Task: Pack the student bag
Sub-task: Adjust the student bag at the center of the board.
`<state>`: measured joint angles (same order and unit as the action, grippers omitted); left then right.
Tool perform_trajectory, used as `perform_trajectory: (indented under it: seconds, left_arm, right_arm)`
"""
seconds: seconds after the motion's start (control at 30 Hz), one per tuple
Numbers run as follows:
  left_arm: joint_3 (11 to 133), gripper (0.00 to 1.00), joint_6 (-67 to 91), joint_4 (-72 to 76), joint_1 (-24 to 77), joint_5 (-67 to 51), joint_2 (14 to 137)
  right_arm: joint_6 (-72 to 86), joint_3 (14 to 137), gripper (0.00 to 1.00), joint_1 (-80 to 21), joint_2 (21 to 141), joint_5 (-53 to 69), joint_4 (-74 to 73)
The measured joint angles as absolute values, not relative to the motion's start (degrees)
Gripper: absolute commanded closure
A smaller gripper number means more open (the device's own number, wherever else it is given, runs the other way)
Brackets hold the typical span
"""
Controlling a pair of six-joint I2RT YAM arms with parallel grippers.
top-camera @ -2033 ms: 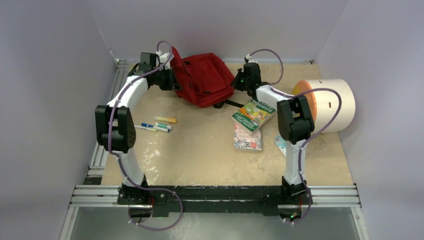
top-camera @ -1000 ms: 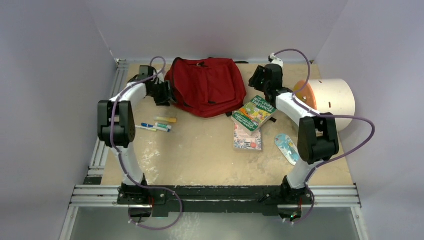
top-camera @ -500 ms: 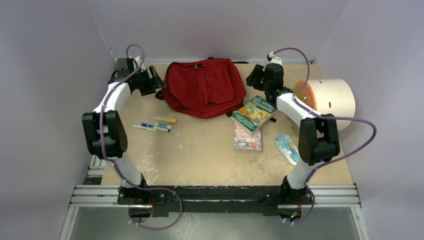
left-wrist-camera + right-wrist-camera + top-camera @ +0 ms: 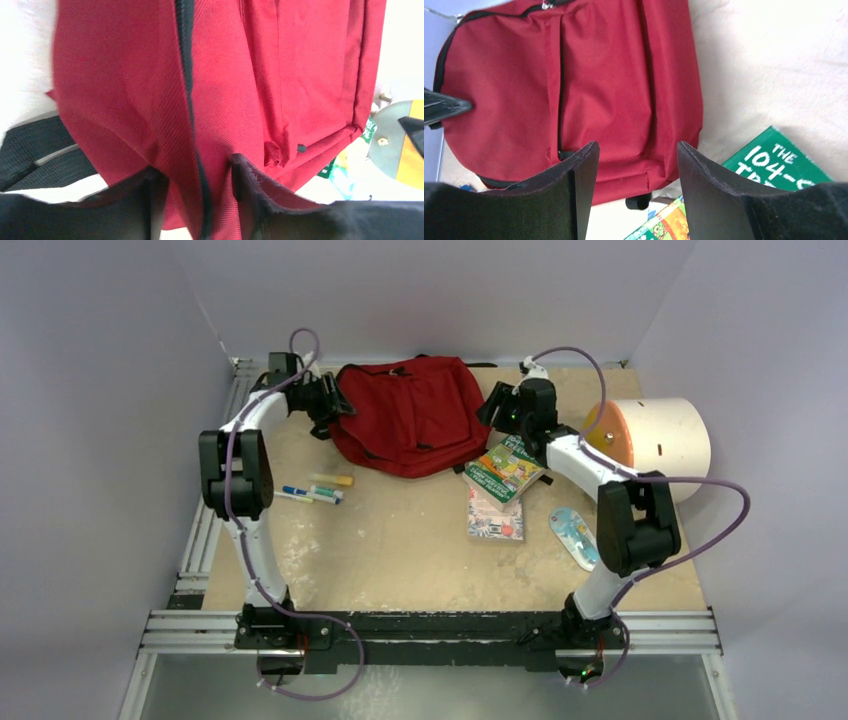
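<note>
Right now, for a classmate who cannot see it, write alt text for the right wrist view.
A dark-red student bag lies flat on a pale table, framed by the open right gripper. A green book sits at lower right.

The top external camera looks down from above and behind the arm bases onto the whole table (image 4: 400,540), with the student bag (image 4: 410,425) near the far edge. The left wrist camera sits very close to the bag, looking past the left fingers (image 4: 242,200) across red fabric toward the cylinder (image 4: 407,167). The right wrist camera stands farther back, facing the bag's front between the right fingers (image 4: 549,200). All three views share the bag, and the right wrist and overhead views also share the green book (image 4: 774,160).
</note>
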<state>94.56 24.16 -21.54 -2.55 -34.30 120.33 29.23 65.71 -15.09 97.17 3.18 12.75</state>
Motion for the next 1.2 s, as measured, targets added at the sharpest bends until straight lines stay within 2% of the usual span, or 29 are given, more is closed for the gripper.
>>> perform_trajectory:
  seconds: [0.13,0.17,0.4,0.67,0.87,0.9,1.07,1.2]
  left_arm:
    - [93.36,0.99,24.32,-21.69,-0.43,-34.54,121.14]
    - [92.47,1.0,24.62,-21.17,-0.14,-34.83,121.01]
    - [83.15,1.0,29.63,-16.99,1.58,-35.11,119.0]
    - [73.3,1.0,37.89,-10.61,9.74,-33.54,110.91]
    - [65.17,1.0,43.11,-5.67,15.05,-33.23,105.41]
    - [64.07,0.97,43.75,-5.1,15.44,-33.21,104.92]
    - [61.23,0.56,44.18,-4.29,16.03,-32.73,104.47]
    - [61.69,0.44,42.68,-7.11,16.03,-31.24,104.27]
  right_arm:
    - [30.22,63.88,0.39,-16.53,96.77,3.46,12.53]
    - [30.46,63.22,0.4,-16.97,96.38,3.73,12.51]
    - [31.79,60.47,0.46,-20.56,95.98,3.7,12.47]
    - [30.98,60.53,0.43,-20.78,98.98,0.25,11.09]
    - [30.61,58.17,0.41,-20.56,92.84,0.38,14.5]
    - [30.61,57.43,0.41,-20.56,91.22,1.13,15.49]
    - [30.7,56.64,0.41,-20.56,87.29,4.14,19.55]
    - [30.65,56.64,0.41,-20.56,87.68,5.19,20.12]
